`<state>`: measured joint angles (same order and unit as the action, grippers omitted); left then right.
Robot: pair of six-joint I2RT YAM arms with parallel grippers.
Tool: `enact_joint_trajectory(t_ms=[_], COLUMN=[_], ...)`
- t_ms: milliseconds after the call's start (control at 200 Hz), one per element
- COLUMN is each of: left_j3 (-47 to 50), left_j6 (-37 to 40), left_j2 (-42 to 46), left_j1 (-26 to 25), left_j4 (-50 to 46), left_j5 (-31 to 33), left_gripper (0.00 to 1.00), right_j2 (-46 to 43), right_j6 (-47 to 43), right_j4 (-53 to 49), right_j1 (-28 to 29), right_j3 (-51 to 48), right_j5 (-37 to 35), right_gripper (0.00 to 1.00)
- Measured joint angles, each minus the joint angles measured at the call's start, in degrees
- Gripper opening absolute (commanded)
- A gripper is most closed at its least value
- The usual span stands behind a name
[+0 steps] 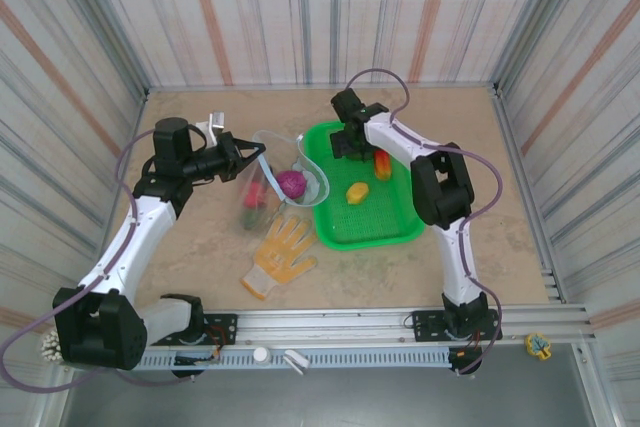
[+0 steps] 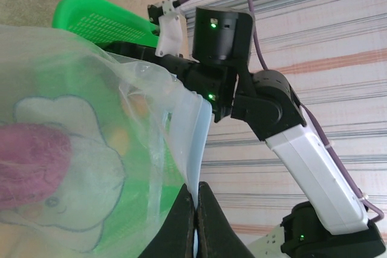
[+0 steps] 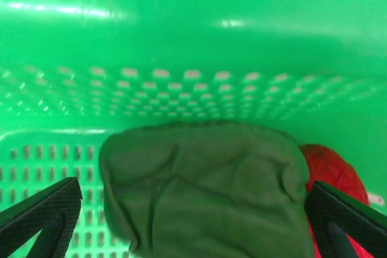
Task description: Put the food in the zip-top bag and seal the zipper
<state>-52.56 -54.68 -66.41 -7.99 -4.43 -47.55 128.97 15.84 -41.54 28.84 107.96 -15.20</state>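
Green basket (image 1: 375,222) holds dull green food (image 3: 199,167), the right end effector (image 3: 193,191) wide open astride it; the left end effector (image 2: 198,200) pinches, it seems, the zipper (image 2: 192,137).

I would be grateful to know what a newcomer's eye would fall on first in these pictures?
The bright green basket right of centre stands out, the open right gripper straddling a dull green food piece beside a red one. Left of it, the left gripper pinches the blue zipper edge of the clear zip-top bag, a purple food piece inside. A yellow-orange glove lies below the bag in the top view.
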Motion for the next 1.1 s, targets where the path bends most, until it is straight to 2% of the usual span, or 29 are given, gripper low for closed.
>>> enact_joint_trajectory(t_ms=[65,175,301,486,646,942,1102], left_j3=[0.09,0.31,0.5,0.52,0.52,0.55,0.57], left_j6=[-0.02,0.0,-0.02,-0.02,0.0,0.0,0.24], left_j2=[0.0,0.0,0.0,0.0,-0.02,-0.04,-0.46], left_j1=[0.0,0.02,0.02,0.02,0.02,0.02,-0.28], left_j4=[0.0,0.04,0.02,0.02,0.0,0.0,-0.04], left_j5=[0.0,0.0,0.0,0.0,0.0,0.0,0.02], left_gripper=[0.0,0.0,0.0,0.0,0.0,0.0,0.0], right_j2=[1.6,2.21,1.99,-2.78,-12.07,-34.8,-44.28], right_j6=[-0.02,-0.33,-1.18,-1.36,-0.9,1.86,6.6], right_j4=[-0.57,-0.94,-0.37,0.83,1.77,4.87,7.23], right_j1=[-0.09,-0.11,-0.09,0.13,0.17,1.11,2.4], right_j3=[1.84,2.19,1.84,-4.0,-9.77,-17.33,-20.31], right_j5=[-0.26,-0.2,0.04,1.81,5.31,19.54,32.65], right_gripper=[1.0,0.84,0.74,0.72,0.72,0.68,0.65])
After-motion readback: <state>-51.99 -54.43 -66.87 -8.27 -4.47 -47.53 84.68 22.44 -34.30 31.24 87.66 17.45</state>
